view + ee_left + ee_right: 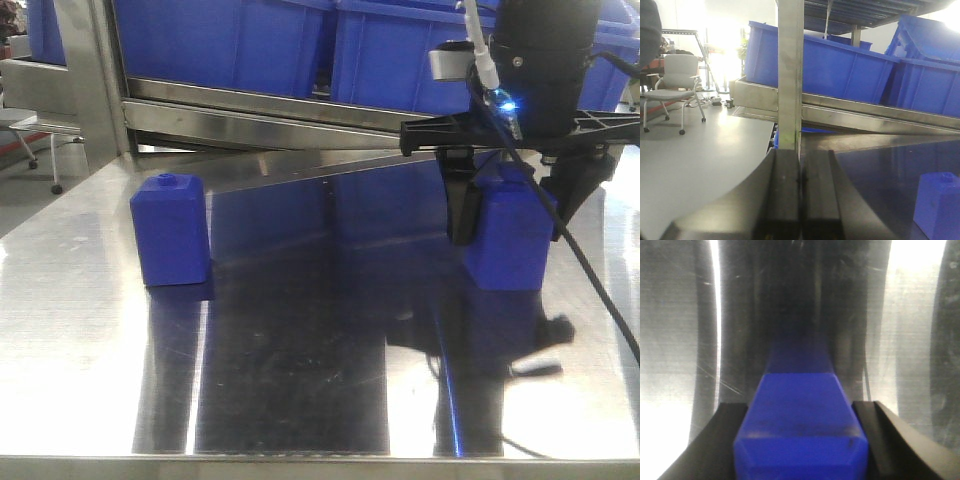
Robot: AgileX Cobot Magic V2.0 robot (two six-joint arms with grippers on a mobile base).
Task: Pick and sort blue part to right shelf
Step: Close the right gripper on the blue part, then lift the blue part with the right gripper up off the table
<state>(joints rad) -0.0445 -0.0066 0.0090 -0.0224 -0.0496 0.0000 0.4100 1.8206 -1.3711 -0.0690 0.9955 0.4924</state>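
Right jaws astride blue part on steel table, bins behind.

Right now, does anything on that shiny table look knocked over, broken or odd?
Nothing stands out. Both blocks stand upright on the steel table: the blue part between the right gripper's fingers, the other blue block alone at left.

Blue part solid blue; other block blue; bins blue; table mirror-silver steel.
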